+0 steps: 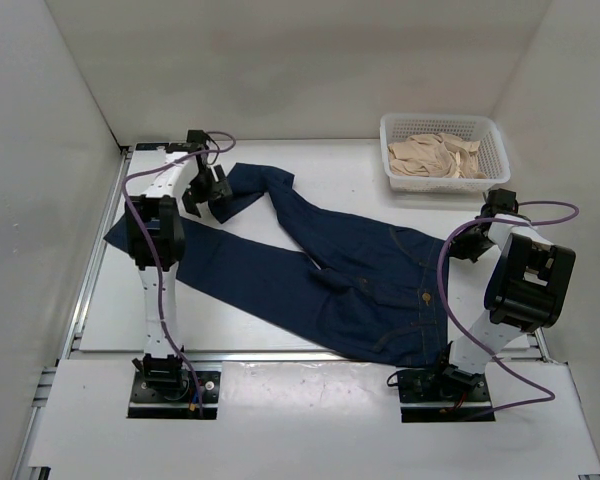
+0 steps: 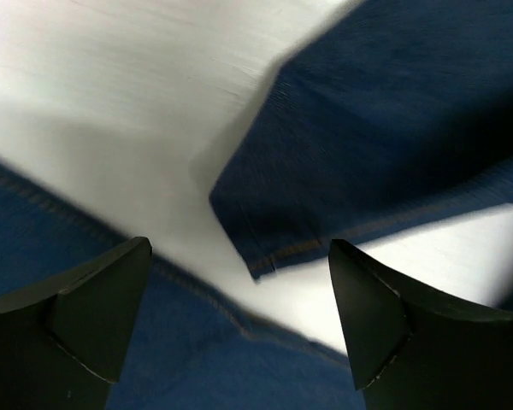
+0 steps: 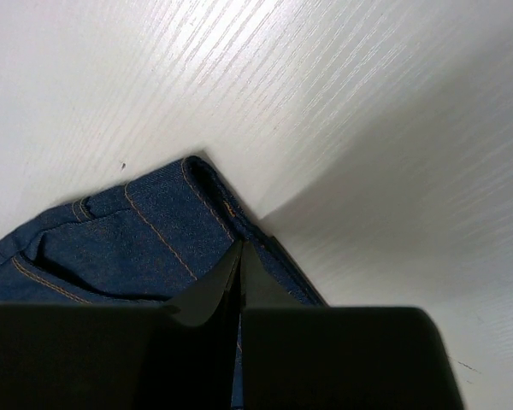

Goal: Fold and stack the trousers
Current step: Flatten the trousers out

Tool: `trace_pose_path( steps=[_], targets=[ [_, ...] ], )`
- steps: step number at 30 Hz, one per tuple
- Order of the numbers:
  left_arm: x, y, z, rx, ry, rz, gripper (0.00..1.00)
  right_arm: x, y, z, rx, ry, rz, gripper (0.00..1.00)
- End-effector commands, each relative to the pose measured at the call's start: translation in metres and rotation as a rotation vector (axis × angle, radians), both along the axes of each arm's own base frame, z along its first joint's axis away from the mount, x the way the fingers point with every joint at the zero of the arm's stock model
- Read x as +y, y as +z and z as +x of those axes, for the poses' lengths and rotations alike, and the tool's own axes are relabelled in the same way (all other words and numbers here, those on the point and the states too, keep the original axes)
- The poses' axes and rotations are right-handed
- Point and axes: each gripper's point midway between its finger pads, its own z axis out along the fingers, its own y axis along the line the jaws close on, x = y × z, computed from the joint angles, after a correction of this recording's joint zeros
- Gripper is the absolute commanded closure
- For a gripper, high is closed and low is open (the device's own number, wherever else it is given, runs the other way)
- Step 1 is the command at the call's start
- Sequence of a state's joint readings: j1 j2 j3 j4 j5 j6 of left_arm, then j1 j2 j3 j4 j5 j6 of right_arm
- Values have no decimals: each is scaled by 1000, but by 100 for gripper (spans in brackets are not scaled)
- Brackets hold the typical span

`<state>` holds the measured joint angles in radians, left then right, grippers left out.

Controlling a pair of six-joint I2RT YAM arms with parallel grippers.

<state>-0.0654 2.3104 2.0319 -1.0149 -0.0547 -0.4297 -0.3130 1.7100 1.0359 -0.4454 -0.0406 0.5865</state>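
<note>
Closest to the lens, the left gripper [image 2: 239,256] hung released, its black fingers wide apart, just above the hem of one leg of the trousers [image 1: 380,270]. They lay spread on the white table [image 1: 340,165], legs toward the left arm. At their waistband corner the right gripper [image 3: 240,252] was clenched, fingers pressed together; whether cloth was caught between them I could not tell. Beyond the waistband stood a white basket [image 1: 444,119] holding beige cloth [image 1: 430,158].

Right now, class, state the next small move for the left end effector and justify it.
Probably lower the left end effector and close on the jeans' leg hem: it hangs open above that hem, which lies between its fingers.
</note>
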Motion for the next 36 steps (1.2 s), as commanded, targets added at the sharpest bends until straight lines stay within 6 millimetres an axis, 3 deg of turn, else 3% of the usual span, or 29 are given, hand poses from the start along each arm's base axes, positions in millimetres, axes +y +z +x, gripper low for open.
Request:
trace_pose_path(
  steps=[1, 5, 7, 9, 10, 12, 13, 16, 17, 19, 20, 24, 30, 33, 36],
  targets=[
    [-2, 14, 13, -49, -9, -24, 4, 0, 6, 1, -18, 17, -3, 100],
    [-2, -3, 19, -28, -8, -22, 15, 1, 6, 3, -21, 20, 5, 100],
    [2, -7, 28, -37, -8, -20, 37, 1, 6, 3, -21, 20, 5, 100],
    [2, 0, 31, -42, -8, -20, 78, 1, 6, 3, -21, 20, 5, 100],
    [5, 11, 38, -67, -1, -3, 90, -1, 8, 4, -17, 17, -3, 100],
    [11, 37, 41, -106, 1, 31, 90, 0, 7, 1, -7, 17, 1, 100],
    [24, 71, 44, -179, 30, 70, 90, -4, 13, 5, -24, 13, -15, 100],
    [60, 127, 45, -304, 96, 111, 90, -6, 28, 8, -58, 0, -32, 100],
    [70, 157, 40, -361, 118, 112, 90, -8, 35, 10, -67, -3, -44, 100],
    [97, 188, 32, -413, 162, 119, 90, -13, 49, 12, -97, -25, -71, 100],
    [106, 213, 25, -464, 172, 129, 90, -14, 53, 10, -100, -30, -82, 100],
    [136, 251, -1, -516, 185, 143, 90, -25, 89, 6, -170, -92, -154, 100],
    [179, 266, -46, -477, 275, 243, 90, -37, 139, -4, -285, -184, -224, 100],
    [177, 264, -51, -470, 256, 214, 90, -27, 151, 3, -329, -140, -186, 100],
    [172, 263, -49, -474, 241, 192, 90, -1, 145, 18, -323, 25, -172, 100]
  ],
)
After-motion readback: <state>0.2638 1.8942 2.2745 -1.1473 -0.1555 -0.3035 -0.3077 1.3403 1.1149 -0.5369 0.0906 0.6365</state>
